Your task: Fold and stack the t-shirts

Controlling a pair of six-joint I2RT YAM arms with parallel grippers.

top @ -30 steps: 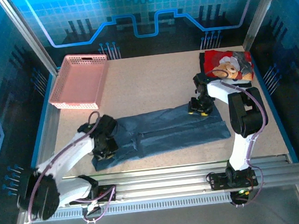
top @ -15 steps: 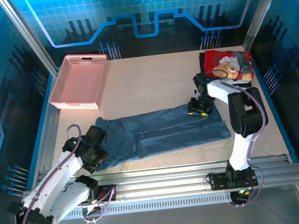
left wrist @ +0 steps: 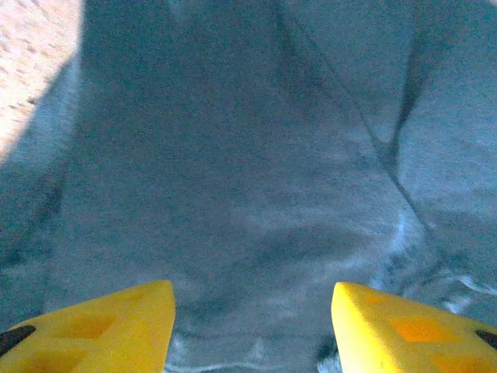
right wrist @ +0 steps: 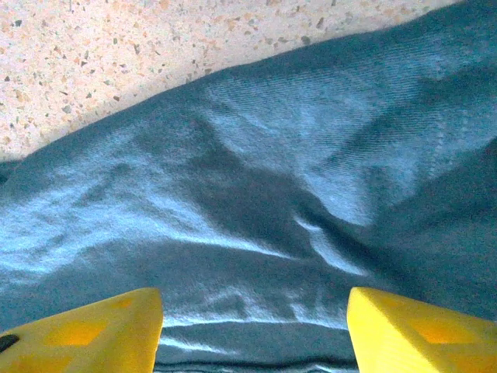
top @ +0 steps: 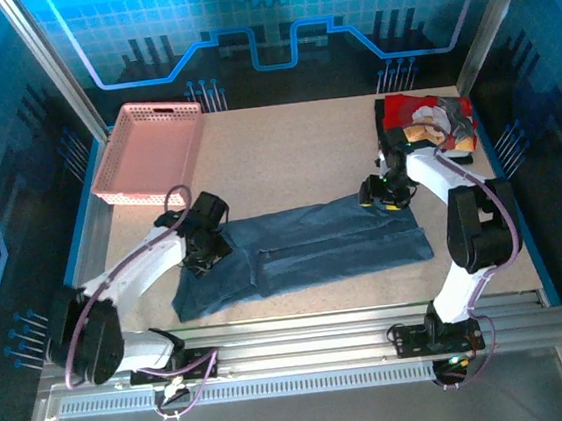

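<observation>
The speckled table (top: 296,159) is carrying a slate-blue pair of trousers (top: 316,252) lying across its near middle, a pink basket (top: 149,149) far left, and a seemingly bunched red t-shirt (top: 413,108) far right.

The slate-blue pair of trousers (left wrist: 233,155) lay wrinkled beneath the left gripper (left wrist: 252,330), whose two yellow fingers (left wrist: 109,326) stood apart at 7 and 5 o'clock with nothing clasped between them, while a fold line ran from 12 toward 4 o'clock and the speckled table (left wrist: 31,54) showed at 10 o'clock.
</observation>
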